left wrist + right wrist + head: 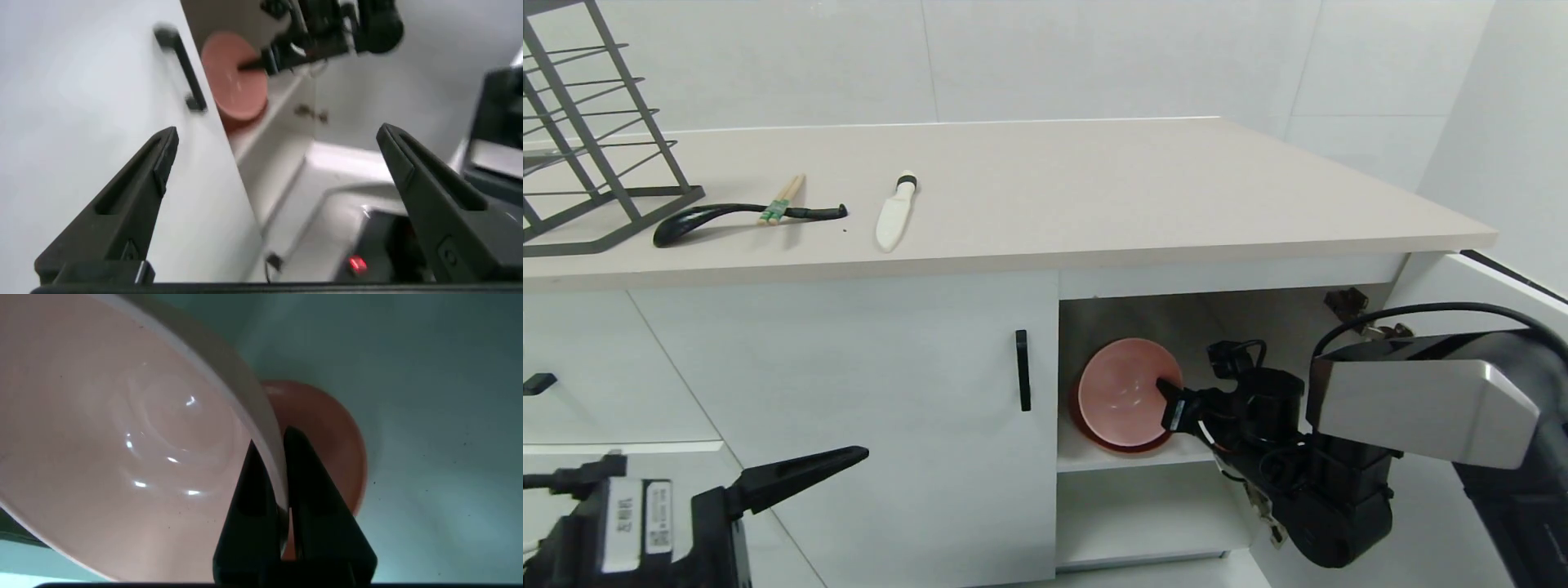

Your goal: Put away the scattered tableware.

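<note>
My right gripper [1168, 394] is inside the open cabinet, shut on the rim of a pink bowl [1121, 394] held tilted over the upper shelf [1086, 457]. The right wrist view has the fingers [315, 494] pinching the pink bowl [139, 433] rim, with a second, darker pink dish [331, 449] behind it. My left gripper [278, 143] hangs open and empty low in front of the closed cabinet door, its fingertip [854, 452] at the lower left. On the countertop lie a black ladle [698, 219], wooden chopsticks [783, 198] and a white knife [896, 212].
A dark wire dish rack [588, 139] stands at the counter's far left. The closed door has a black handle [1023, 369]. The opened door panel [1486, 282] stands at the right. A lower shelf [1143, 523] lies beneath the bowl.
</note>
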Tool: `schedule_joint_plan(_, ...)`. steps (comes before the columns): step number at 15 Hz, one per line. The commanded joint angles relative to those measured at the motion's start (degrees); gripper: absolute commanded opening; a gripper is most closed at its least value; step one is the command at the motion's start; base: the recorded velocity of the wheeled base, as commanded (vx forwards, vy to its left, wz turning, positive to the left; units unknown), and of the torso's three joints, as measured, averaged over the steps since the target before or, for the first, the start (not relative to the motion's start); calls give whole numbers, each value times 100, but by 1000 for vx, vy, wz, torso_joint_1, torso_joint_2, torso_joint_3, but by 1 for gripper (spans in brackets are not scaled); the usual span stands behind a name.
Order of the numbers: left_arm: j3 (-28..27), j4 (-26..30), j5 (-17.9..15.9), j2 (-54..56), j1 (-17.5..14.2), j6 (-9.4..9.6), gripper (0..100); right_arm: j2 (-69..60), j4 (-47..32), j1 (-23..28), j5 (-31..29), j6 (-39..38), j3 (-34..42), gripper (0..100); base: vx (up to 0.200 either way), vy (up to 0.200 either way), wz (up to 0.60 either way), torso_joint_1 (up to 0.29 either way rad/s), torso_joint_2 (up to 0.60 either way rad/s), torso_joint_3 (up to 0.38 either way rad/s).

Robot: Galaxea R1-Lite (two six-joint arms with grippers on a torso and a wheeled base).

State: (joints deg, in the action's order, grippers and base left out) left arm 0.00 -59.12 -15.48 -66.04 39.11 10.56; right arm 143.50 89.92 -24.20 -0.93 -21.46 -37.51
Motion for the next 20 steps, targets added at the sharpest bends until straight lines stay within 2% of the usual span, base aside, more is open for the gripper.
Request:
schedule_joint_plan(1,-132,279,-7,1234,-8,-388,100,161,8,-6,-4,10,-81,0,0,0,0,0,0,0)
schedule_joint_plan(2,-149,279,-16,1251,-8,-440,100,170,8,-6,-13,45,-90,0,0,0,0,0,0,0)
schedule_joint_plan(14,-114,279,-16,1251,-8,-414,100,442,8,126,-136,106,-204,0,0,0,0,0,0,0)
schedule_joint_plan(15,-114,279,-16,1251,-8,-414,100,442,8,126,-127,106,-204,100,0,0,0,0,0,0)
schedule_joint_plan(17,-105,279,-16,1251,-8,-414,100,469,8,117,-136,115,-213,100,0,0,0,0,0,0)
schedule_joint_plan(20,-88,279,-16,1251,-8,-414,100,583,8,161,-145,915,-222,100,0,0,0,0,0,0)
